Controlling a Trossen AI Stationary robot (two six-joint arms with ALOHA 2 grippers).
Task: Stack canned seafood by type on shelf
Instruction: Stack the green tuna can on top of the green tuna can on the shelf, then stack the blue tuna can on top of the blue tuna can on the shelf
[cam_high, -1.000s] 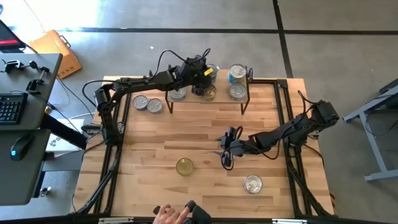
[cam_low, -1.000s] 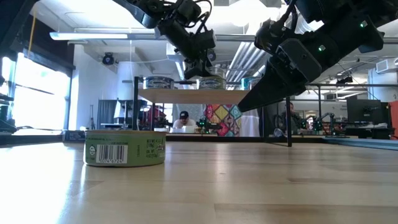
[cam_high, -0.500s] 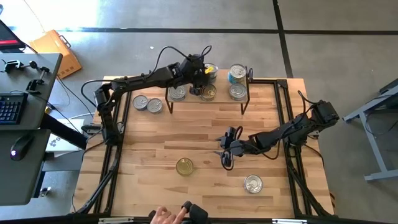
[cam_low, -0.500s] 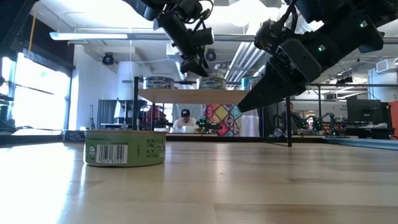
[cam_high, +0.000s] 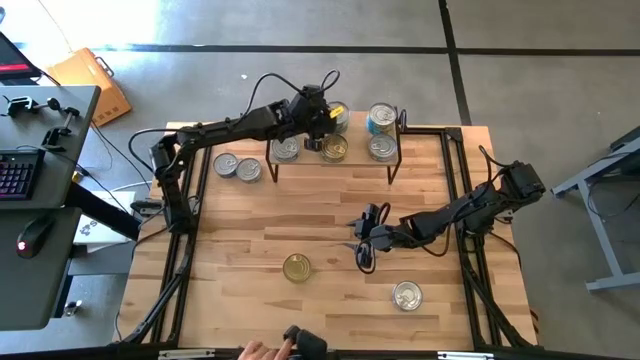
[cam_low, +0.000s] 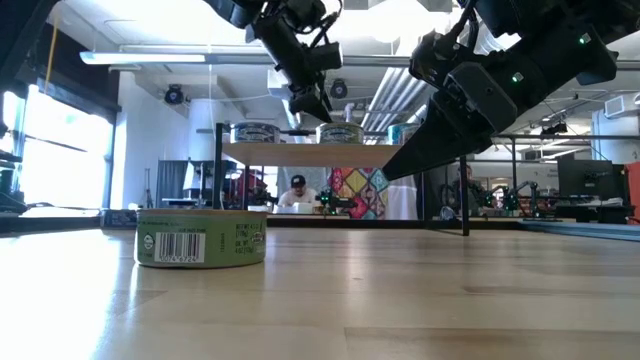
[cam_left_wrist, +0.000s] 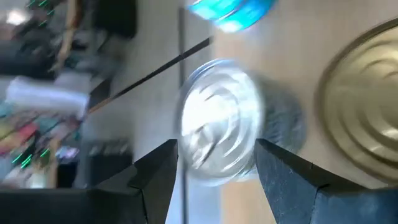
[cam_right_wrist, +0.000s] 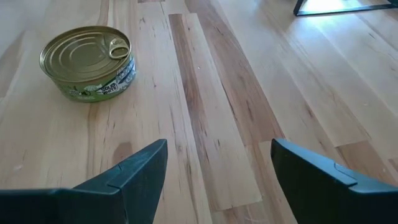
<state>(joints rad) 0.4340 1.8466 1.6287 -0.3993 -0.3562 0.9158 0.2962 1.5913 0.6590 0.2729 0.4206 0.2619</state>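
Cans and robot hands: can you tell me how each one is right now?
left gripper: open, empty, above the shelf.
right gripper: open, empty, over the table's middle.
shelf: upright, cans on it.
gold-lidded can: upright on the table, closed, not yet shelved.
silver-lidded can: upright on the table, not yet shelved.
two silver cans: on the table beside the shelf.
silver can on the shelf: upright, closed, ahead of the left gripper's fingers.

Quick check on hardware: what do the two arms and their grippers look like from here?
Both arms are dark, slim and jointed, with loose black cables looping off them. The left gripper carries a small yellow mark near its wrist; the right gripper has two flat, dark, tapered fingers, and small green lights glow on its arm in the low view.
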